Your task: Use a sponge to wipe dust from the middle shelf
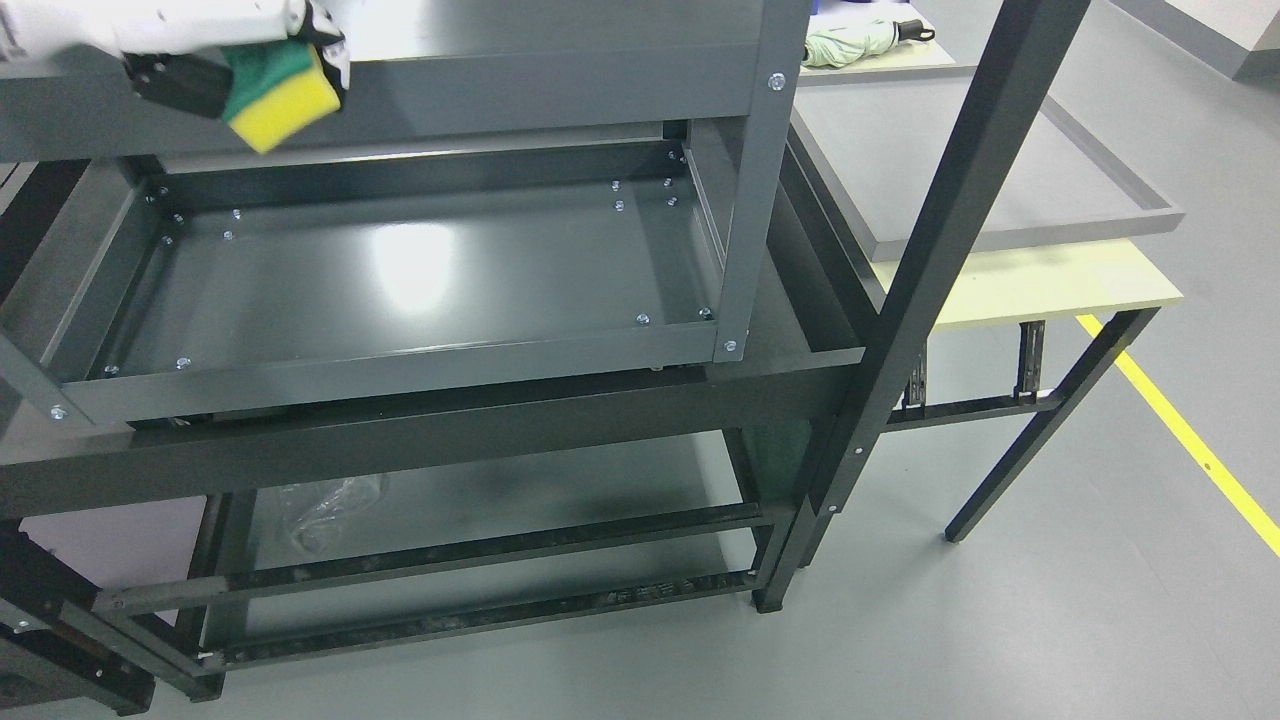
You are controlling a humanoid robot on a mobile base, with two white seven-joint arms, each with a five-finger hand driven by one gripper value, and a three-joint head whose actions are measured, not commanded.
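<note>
Head view shows the left hand point(235, 60) at the upper left corner, its dark fingers point(180, 82) closed around a yellow and green sponge point(280, 95). Hand and sponge sit in front of the top shelf's front rail point(520, 95). Below lies the grey middle shelf point(420, 270), glossy and bolted at its corners. Crumpled clear plastic point(325, 510) rests on the lowest shelf. A folded mint-green umbrella point(860, 40) lies on the table at right.

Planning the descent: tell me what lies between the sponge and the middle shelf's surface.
In the head view, only the upper shelf's front rail lies between the sponge, held in the left hand, and the bare middle shelf.
</note>
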